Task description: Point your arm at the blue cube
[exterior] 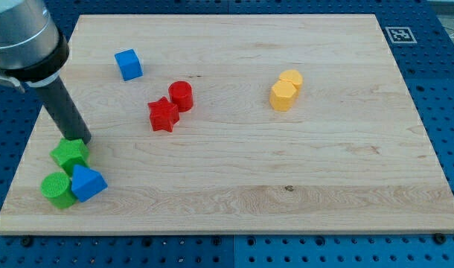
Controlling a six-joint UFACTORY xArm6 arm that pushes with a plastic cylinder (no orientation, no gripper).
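Note:
The blue cube sits on the wooden board near the view's top left. My dark rod comes down from the top left corner, and my tip rests at the left side of the board, just above the green star block. The tip is well below and left of the blue cube, about a hundred pixels from it. Nothing lies between the tip and the cube.
A green cylinder and a blue triangular block sit below the green star. A red star and red cylinder lie mid-board. Two yellow blocks lie to the right.

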